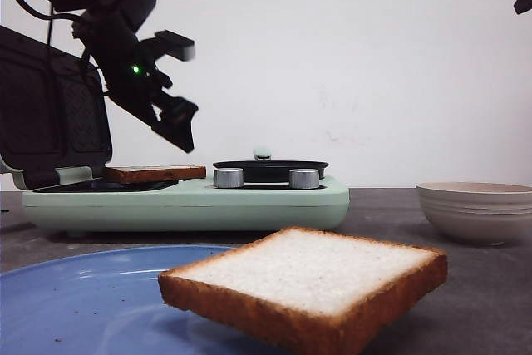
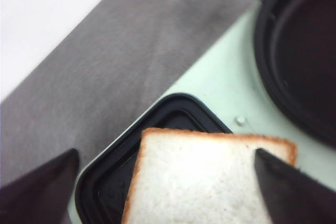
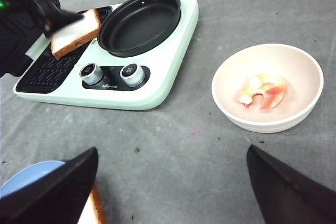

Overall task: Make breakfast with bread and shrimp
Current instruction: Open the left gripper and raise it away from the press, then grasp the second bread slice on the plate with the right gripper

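Bread (image 2: 210,182) on grill plate (image 2: 110,182) | left gripper (image 2: 168,192) wide open, empty, above

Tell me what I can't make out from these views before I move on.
- Shrimp: visible only in the right wrist view; in the front view the bowl wall hides it.
- Pan interior: front view sees only its rim, edge-on.
- Right tool: only its fingertips show; the front view cuts it off.
- Slice on the grill: near part cut off by the left wrist view's edge.
- Left tool: blurred in front view.
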Motion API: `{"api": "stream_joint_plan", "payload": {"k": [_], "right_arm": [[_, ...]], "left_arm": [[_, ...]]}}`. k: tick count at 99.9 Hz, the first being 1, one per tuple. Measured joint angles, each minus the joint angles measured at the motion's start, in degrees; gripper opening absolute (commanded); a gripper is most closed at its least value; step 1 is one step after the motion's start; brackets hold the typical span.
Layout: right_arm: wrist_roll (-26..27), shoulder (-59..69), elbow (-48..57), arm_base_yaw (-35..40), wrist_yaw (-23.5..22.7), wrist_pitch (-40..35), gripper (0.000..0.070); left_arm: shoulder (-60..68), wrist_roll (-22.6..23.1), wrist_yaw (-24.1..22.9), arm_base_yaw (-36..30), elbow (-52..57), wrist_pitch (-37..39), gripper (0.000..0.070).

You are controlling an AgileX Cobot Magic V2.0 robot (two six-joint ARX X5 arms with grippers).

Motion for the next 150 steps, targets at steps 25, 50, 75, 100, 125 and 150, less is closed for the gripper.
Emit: {"api": "stream_joint_plan", "payload": {"k": [25,50,75,100,125,150], "right_arm": [[0.02,2.75,0.00,0.00,0.00,2.93,0.0548],[0.04,9.22,0.00,0.00,-2.03,4.17,0.0513],[0.98,20.02,0.00,0.00,-11.85,6.38,0.0496],[2.16,31.32,0.00,0.59,-23.19,5.53,0.0498],[1.81,40.89,0.00,4.39,-24.09,5.68,0.0498],[1.53,47.41,0.00,9.33,-24.96,9.68,0.0498]], "left_arm": [[-9.44,-14.99,2.05,-0.11,0.55,-2.69,0.0003],[-21.94,-19.34,4.90,-0.28,0.70,-16.15,0.0003],[-38.32,-21.44,4.92,-0.28,0.70,-25.86,0.0003],[-52.63,-24.22,4.92,-0.28,0.74,-30.40,0.0003],[-60.13,-27.28,4.90,-1.86,0.74,-33.79,0.0003],[-62.55,-27.67,4.90,-2.99,0.68,-40.63,0.0003]]}}
